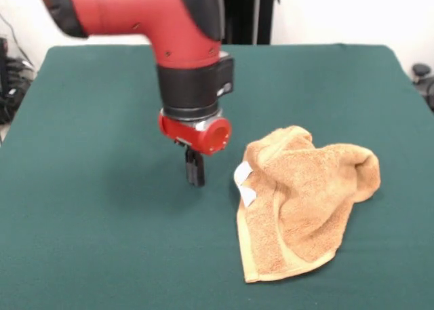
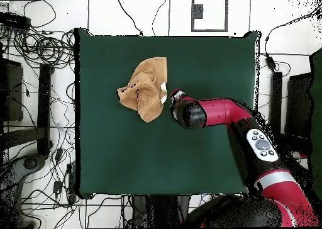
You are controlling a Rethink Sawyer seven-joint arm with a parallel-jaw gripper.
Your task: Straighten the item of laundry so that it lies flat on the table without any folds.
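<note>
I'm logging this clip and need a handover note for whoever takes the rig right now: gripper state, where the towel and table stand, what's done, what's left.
Gripper: empty, low over the table, just beside the towel and not touching it; fingers look closed together.
Towel: crumpled in a heap, folded over itself, with the white tag on the edge facing the gripper. In the overhead view it lies on the table's half away from the robot's base.
Done: nothing that shows; the towel is not flat.
Left: grasp an edge, pull the folds out, lay it flat.

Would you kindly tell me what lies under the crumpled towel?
Only the green table shows around the towel, whose folds hide whatever is beneath. The pincer hangs beside it, not on it.
</note>
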